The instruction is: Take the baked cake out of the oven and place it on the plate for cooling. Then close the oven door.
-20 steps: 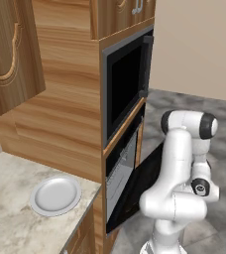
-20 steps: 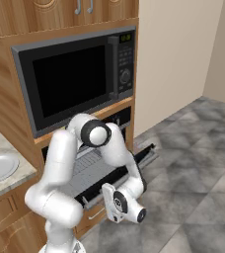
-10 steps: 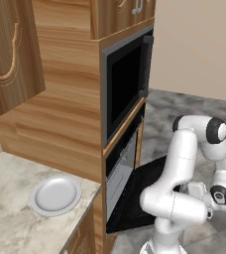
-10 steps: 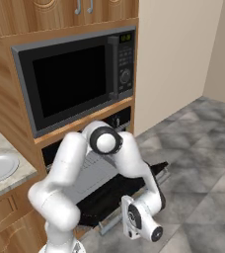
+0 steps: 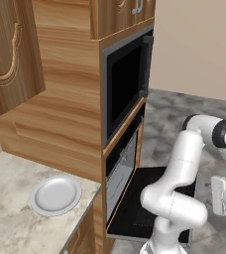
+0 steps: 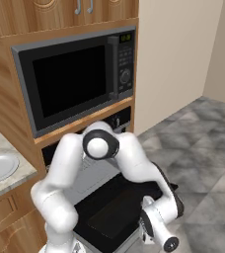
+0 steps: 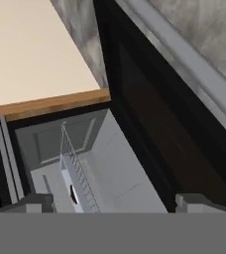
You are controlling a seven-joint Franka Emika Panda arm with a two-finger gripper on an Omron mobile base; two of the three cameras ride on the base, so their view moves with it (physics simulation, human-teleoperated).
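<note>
From the left base view, the round pale plate [image 5: 55, 194] is waiting on the marbled bench [image 5: 16, 223]. From the right, the glossy black oven door [image 6: 112, 210] is lying open. In hand view, my fingers [image 7: 114, 202] are spreading wide, empty, facing the oven [image 7: 80, 163]; the soft, crumbly baked cake [image 7: 74, 194] is not clearly in view yet, likely wanting a gentle side pinch.

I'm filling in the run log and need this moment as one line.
oven door: dropped fully open | gripper: open, empty, facing oven cavity | wire rack: inside | plate: on counter, bare
</note>
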